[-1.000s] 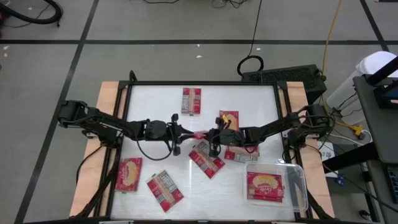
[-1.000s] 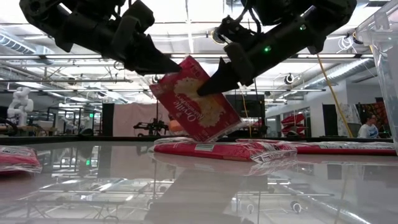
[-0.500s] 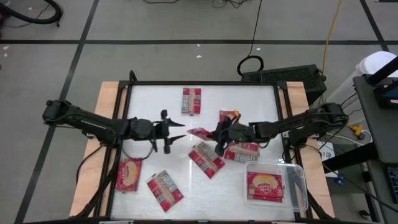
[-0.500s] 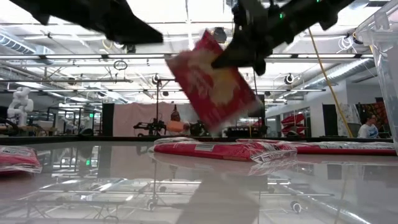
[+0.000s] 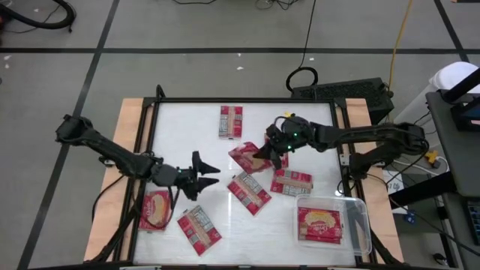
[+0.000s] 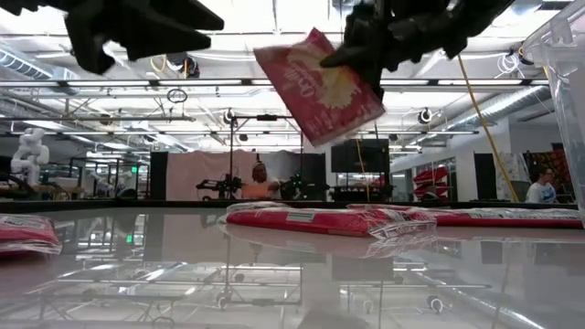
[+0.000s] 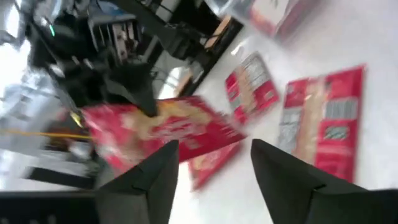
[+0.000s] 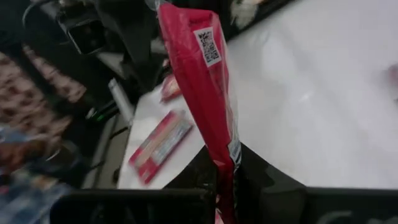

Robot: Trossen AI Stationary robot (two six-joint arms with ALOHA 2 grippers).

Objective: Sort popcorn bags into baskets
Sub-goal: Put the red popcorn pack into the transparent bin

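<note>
Carrying one popcorn bag above the counter, the right gripper has its fingers clenched on the packet's edge, mid-transfer. The left gripper hangs spread and empty over the loose bags. Next, I judge, the packet must go down onto the table among the other bags

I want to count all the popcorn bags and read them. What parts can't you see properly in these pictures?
- Print on the lifted popcorn bag: motion-blurred in the left wrist view, edge-on in the right wrist view.
- Right end effector: its tips hide part of that bag in the high view.
- Clear basket: cut off by the edge in the low view, so its contents do not show there.
- Table bags: seen edge-on in the low view, so they cannot be counted.
</note>
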